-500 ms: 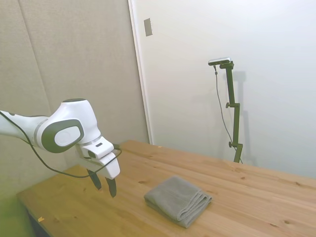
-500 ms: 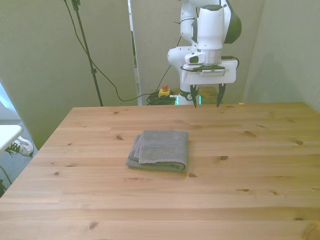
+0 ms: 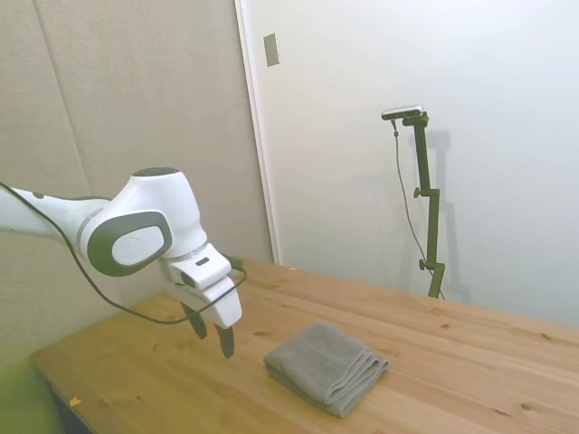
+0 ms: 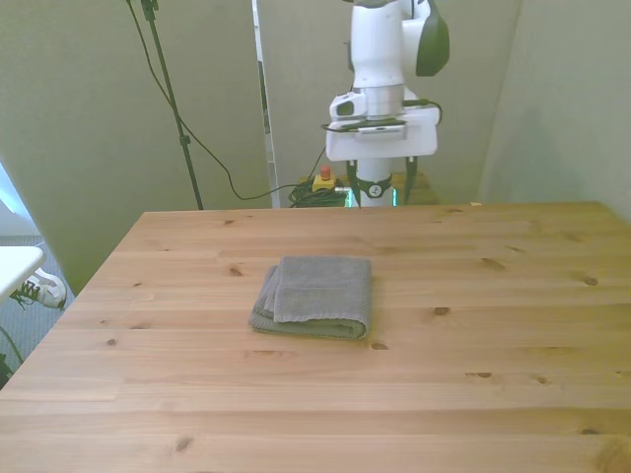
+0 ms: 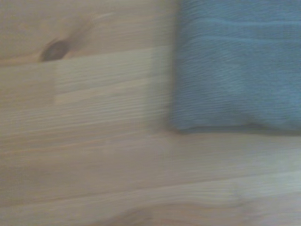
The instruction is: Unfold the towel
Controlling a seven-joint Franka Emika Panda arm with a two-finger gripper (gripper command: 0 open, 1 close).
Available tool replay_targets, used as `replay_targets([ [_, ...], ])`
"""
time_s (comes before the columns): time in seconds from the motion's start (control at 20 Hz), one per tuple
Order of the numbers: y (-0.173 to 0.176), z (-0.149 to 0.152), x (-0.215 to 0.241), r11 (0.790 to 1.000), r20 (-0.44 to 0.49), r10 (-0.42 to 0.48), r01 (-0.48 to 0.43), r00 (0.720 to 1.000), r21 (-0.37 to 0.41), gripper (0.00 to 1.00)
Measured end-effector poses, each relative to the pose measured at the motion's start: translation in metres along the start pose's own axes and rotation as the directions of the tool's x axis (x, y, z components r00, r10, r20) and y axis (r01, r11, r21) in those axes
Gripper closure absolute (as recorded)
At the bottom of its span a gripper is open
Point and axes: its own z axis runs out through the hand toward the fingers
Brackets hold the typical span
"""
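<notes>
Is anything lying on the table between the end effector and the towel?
No, only bare wood separates the end effector from the towel, clearest in the side view.

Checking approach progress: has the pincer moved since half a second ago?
Yes. In the side view the pincer has shifted toward the folded towel, which lies unmoved.

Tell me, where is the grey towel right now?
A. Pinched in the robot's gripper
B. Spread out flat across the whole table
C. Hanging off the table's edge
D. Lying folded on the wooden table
D: the towel lies folded in layers on the table, while the gripper hangs open in the air, apart from it.
</notes>
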Motion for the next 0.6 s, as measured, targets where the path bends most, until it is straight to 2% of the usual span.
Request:
replay_targets([
  [0.15,0.056,-0.012,0.047,0.997,0.003,0.064,-0.064,0.998,0.041,0.00],
  [0.3,0.118,-0.013,0.083,0.984,0.041,0.117,-0.121,0.992,0.131,0.00],
  [0.4,0.148,-0.008,0.098,0.973,0.069,0.129,-0.140,0.989,0.182,0.00],
  [0.45,0.156,-0.004,0.102,0.971,0.083,0.121,-0.135,0.989,0.195,0.00],
  [0.6,0.151,0.003,0.098,0.975,0.098,0.092,-0.110,0.991,0.192,0.00],
])
